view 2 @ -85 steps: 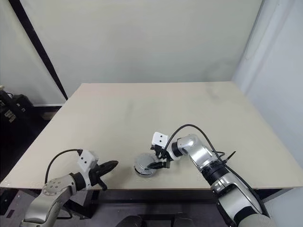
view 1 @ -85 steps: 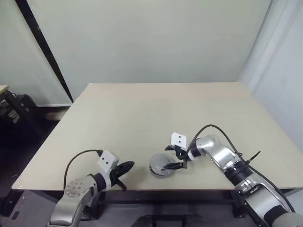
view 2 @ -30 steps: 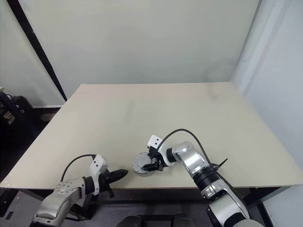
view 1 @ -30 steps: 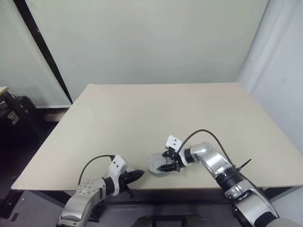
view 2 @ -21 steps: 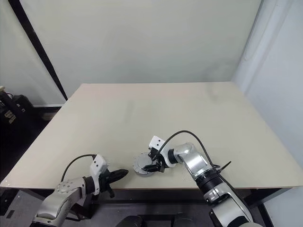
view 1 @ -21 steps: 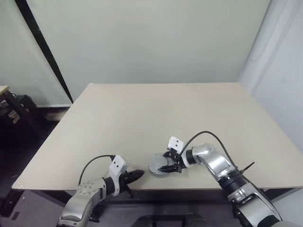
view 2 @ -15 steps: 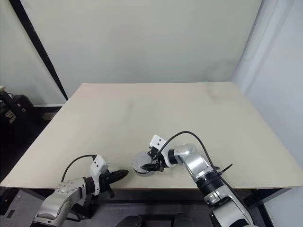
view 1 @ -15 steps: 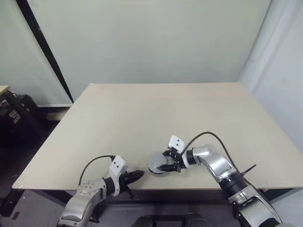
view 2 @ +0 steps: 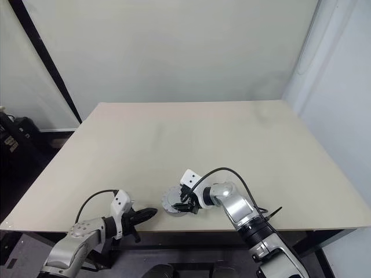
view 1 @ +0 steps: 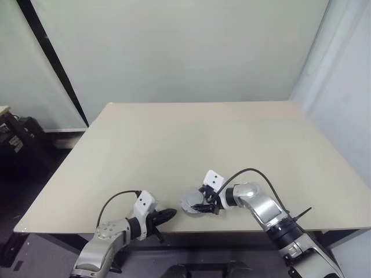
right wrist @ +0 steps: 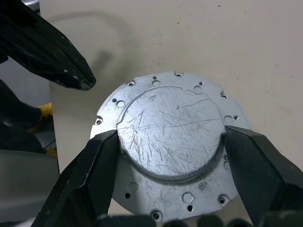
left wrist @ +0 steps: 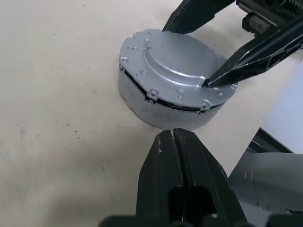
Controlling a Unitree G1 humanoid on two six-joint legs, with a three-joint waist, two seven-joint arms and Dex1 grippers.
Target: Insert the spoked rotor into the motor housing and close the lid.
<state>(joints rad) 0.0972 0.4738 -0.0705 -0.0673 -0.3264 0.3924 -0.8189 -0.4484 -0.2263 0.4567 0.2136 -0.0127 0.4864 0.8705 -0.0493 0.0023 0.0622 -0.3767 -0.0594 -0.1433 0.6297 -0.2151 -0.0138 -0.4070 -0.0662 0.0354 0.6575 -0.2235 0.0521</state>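
The bench [view 1: 232, 139] is a wide beige top whose far and middle stretches lie bare. All the action sits close to its near edge, a little to the left of the middle in the head views. A pale wall stands behind the far edge, a dark bar leans at the left, and dark gear stands on the floor off the left side.

The motor housing [left wrist: 161, 97] rests on the bench near that front edge, a low silver drum seen from the side in the left wrist view. The lid [right wrist: 173, 137] sits flat on top of it, a scratched grey disc with a raised round centre and a rim of small holes. A thin dark seam runs between the lid and the drum wall.

The right gripper [right wrist: 170, 156] reaches in from the right, angled down, with its fingers [right wrist: 92, 170] set wide apart. One finger stands on each side of the raised centre of the lid, the tips right against its edge; whether they press it cannot be told.

The left gripper [left wrist: 174, 137] sits just beside the housing on its left, near the bench front edge. Its fingers [left wrist: 163, 156] are pressed together with nothing between them, and a small strip of bench separates them from the drum wall.
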